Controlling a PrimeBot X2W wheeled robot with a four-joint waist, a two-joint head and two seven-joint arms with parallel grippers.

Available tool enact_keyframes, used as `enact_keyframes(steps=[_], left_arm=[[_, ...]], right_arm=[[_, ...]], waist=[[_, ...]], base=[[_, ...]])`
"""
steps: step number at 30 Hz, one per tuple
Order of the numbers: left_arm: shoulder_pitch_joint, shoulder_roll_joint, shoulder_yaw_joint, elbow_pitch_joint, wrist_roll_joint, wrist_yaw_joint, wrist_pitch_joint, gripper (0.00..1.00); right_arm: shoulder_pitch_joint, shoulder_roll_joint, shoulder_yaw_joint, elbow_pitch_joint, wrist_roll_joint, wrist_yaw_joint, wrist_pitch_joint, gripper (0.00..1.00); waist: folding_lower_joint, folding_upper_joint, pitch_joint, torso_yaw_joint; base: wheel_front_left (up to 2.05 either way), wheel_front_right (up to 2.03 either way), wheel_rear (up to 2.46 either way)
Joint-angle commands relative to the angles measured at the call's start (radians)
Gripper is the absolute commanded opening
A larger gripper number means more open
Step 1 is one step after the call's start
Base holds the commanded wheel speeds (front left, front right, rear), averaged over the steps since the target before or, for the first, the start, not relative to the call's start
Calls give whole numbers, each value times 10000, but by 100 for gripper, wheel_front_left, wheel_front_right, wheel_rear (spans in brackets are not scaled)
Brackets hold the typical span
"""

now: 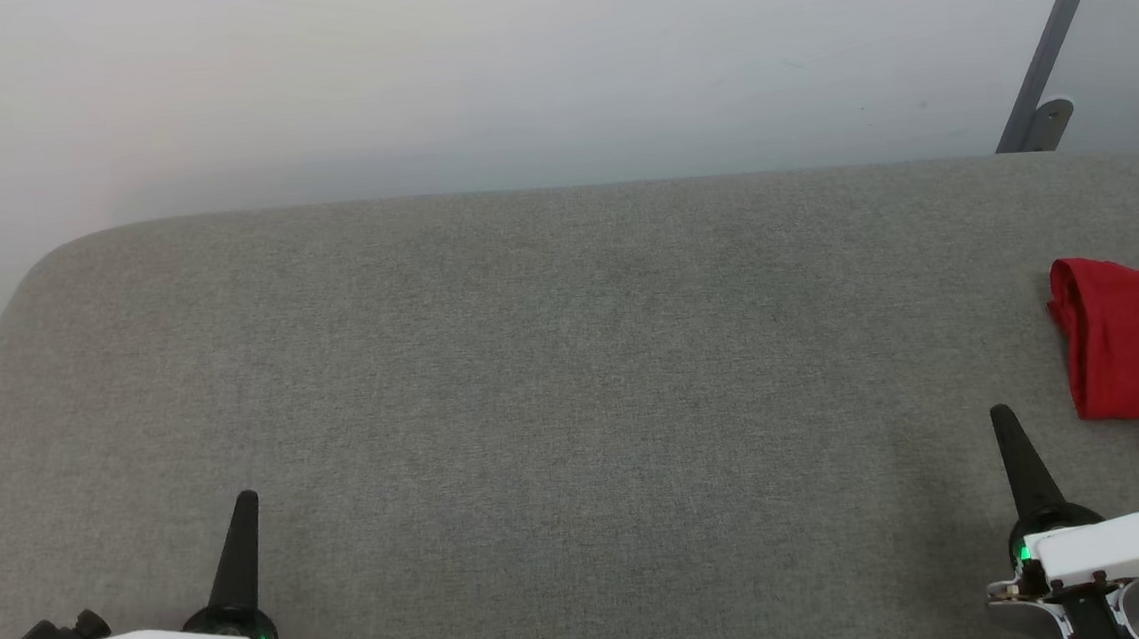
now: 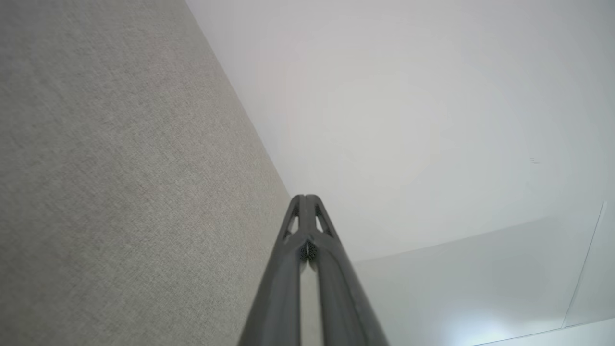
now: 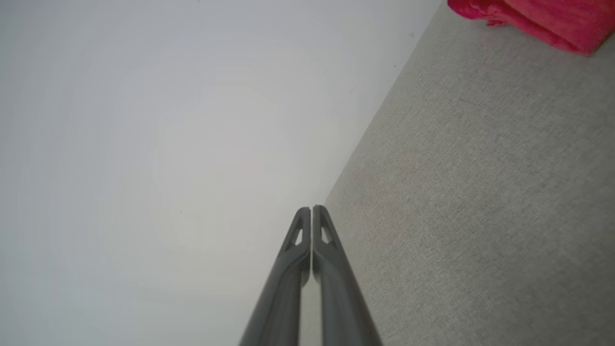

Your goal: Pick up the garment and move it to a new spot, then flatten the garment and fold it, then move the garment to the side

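The red jersey [image 1: 1138, 350], folded over with striped trim at its near edge, lies on the grey fabric desk [image 1: 574, 379] just ahead of and to the right of the right hand [image 1: 1003, 414], not touching it. The left hand [image 1: 244, 500] is well apart from it. Both hands are pinched shut and empty.

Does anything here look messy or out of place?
Not really: the red garment lies folded at the far right of the grey padded surface, cut off by the head view's edge. The left hand and right hand are shut, holding nothing.
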Motion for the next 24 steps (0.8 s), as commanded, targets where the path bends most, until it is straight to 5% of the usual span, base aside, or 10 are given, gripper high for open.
enact_keyframes(steps=[1, 24], left_arm=[[-323, 2, 93, -26, -241, 12, 73, 0], [-745, -342, 415, 287, -1661, 17, 614, 0]], right_arm=[[-224, -18, 7, -62, 267, 1, 93, 0], [-500, -9, 16, 54, 2136, 1, 544, 0]], waist=[[0, -1, 5, -14], [0, -1, 80, -217]], base=[[0, 0, 0], [0, 0, 0]])
